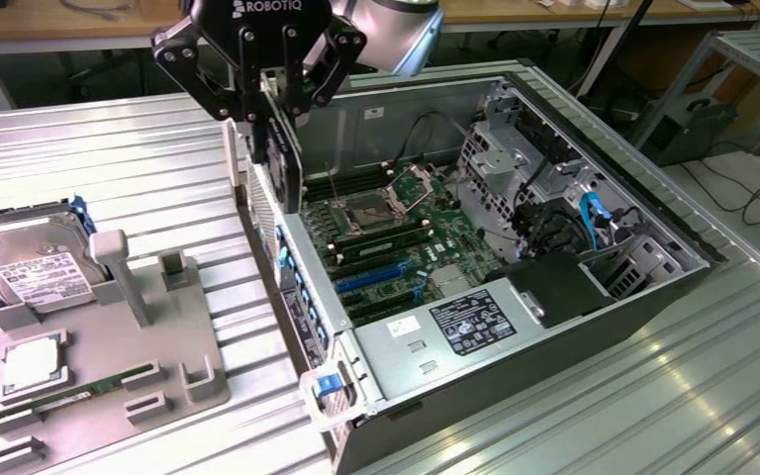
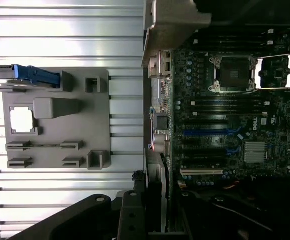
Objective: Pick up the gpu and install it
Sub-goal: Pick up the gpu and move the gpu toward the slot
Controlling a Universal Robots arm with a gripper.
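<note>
1. Closest in, at 7 o'clock in the exterior view, the grey fixture (image 1: 155, 346) sits on the ribbed metal tabletop (image 1: 130, 158). A slim green memory stick (image 1: 83, 391) lies in its near slot, and a silver hard drive (image 1: 31, 262) is propped at its 10 o'clock corner.
2. At 3 o'clock of the fixture, just beside it, the computer case (image 1: 552, 376) lies open with its motherboard (image 1: 407, 247) facing up. Blue slots (image 1: 373, 277) run across the near part of the board, and the CPU socket (image 1: 360, 213) is farther back.
3. Up at 11 o'clock of the board, there's the gpu (image 1: 278, 148), hanging upright on edge over the case's wall and not seated in any slot. I cannot tell whether its lower edge touches the wall.
4. The gripper (image 1: 274, 99) has its fingers clamped on the card's upper part.
5. From the wrist view, the gpu (image 2: 156, 175) shows edge-on between the fixture side and the motherboard side.
6. Farthest back, at 12 o'clock, stand wooden desks (image 1: 63, 20).
</note>
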